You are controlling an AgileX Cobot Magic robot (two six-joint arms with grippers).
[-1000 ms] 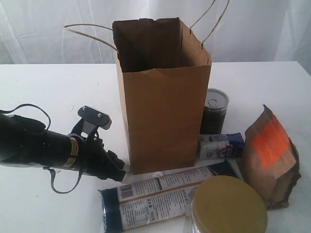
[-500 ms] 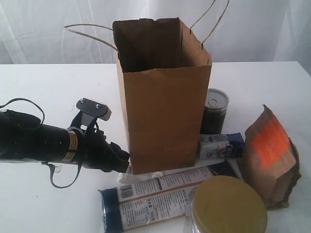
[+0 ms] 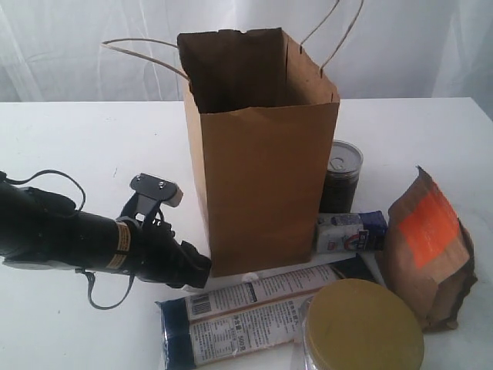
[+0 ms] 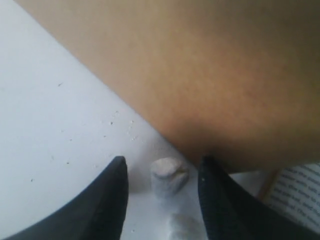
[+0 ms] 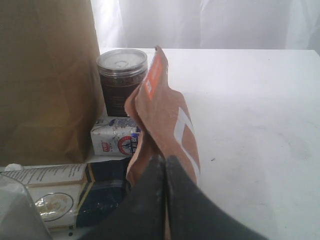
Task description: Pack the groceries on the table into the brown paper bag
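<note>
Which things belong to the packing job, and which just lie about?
Job: tall kraft-brown paper bag; dark silver-lidded can; small blue-white packet; brown pouch with orange label; long navy-tan packet; gold-lidded jar.
Lying about: tiny white crumpled scrap beside the bag.

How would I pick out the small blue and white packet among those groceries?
Find the tall brown paper bag on the white table. In the overview, a dark silver-lidded can stands to its right, and the small blue-white packet lies just in front of that can. It alone is white with a blue end, and far shorter than the long navy-tan packet nearby.
</note>
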